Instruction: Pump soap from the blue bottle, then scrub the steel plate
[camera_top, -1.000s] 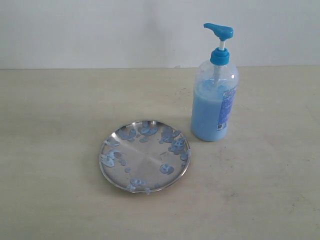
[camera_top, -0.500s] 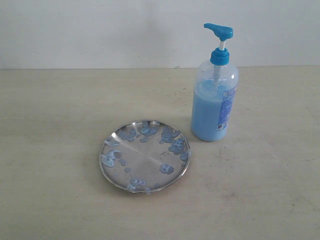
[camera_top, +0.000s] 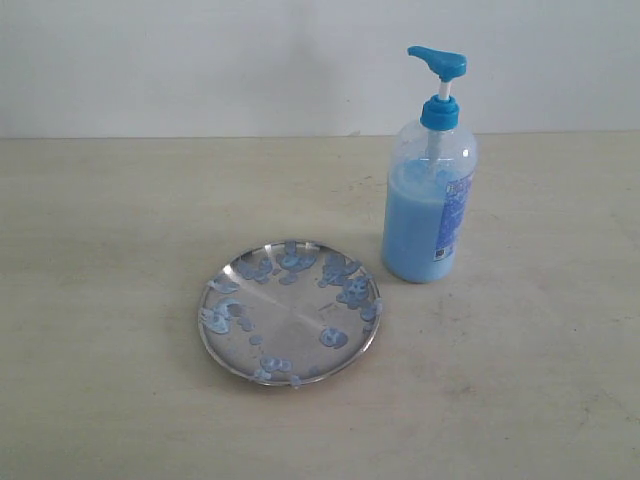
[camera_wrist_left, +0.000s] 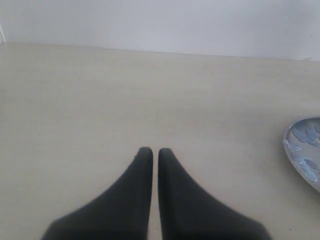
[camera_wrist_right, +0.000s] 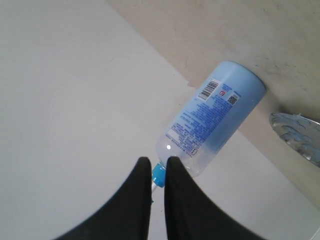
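Standing upright on the beige table (camera_top: 120, 220), the blue bottle (camera_top: 428, 215) occupies the right side of the scene, toward the far edge by the white wall (camera_top: 200, 60). Its pump head (camera_top: 438, 62) sits raised on the white stem, spout turned to the left. Light blue soap (camera_top: 415, 235) fills well over half of the clear body, and a blue-printed label (camera_top: 457, 215) wraps its right flank.

The steel plate (camera_top: 295, 318) lies flat, nearer and to the left of the bottle, close to its base but not touching it. Pale blue blobs (camera_top: 333, 338) dot the plate, mostly along its far, left and right rim, and the middle is mostly bare metal.

The left gripper (camera_wrist_left: 155, 152) hangs over bare tabletop with its dark fingers all but pressed together, only a thin slit between them, and nothing is held. A piece of the spotted plate rim (camera_wrist_left: 302, 150) shows well apart from the tips.

The right gripper (camera_wrist_right: 158, 162) is likewise drawn nearly closed and empty. Beyond it is the bottle, barcode (camera_wrist_right: 211, 89) facing the camera, with the blue collar (camera_wrist_right: 158, 175) showing through the slit. The fingers are not touching it.
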